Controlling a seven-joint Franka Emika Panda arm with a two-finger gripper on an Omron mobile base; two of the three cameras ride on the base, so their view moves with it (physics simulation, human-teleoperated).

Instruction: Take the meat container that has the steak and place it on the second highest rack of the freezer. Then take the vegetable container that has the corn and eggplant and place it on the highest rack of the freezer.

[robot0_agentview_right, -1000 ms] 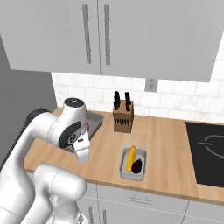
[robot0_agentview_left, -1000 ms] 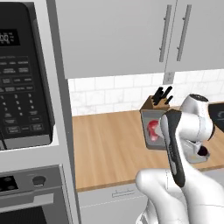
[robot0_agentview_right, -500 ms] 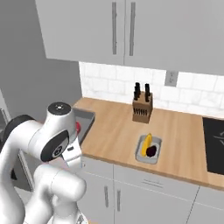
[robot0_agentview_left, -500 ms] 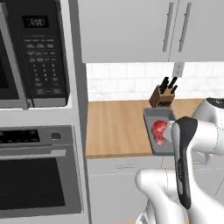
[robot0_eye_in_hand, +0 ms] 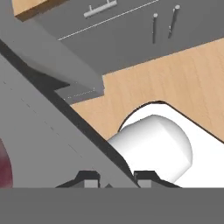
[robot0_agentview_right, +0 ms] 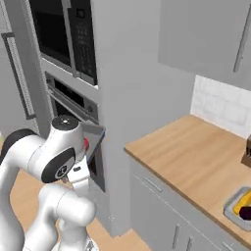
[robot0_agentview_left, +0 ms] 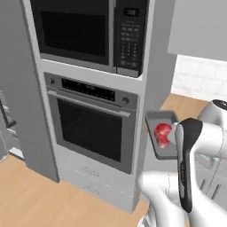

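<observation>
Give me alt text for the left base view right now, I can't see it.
The meat container, a dark grey tray with the red steak in it, is carried in the air beside the white arm, in front of the wall oven and the microwave above it.

The white jointed arm with dark joints [robot0_agentview_left: 190, 159] rises from the base and folds at a bent elbow, its forearm carried level in front of its own body. In the hand view the two small dark finger tips [robot0_eye_in_hand: 89, 178] stand close on either side of the raised rim of the shallow dark grey rectangular tray [robot0_eye_in_hand: 48, 144], clamped on it. The tray juts out ahead of the jaws, tilted little, and a red lump sits in it just beyond the jaws.
</observation>
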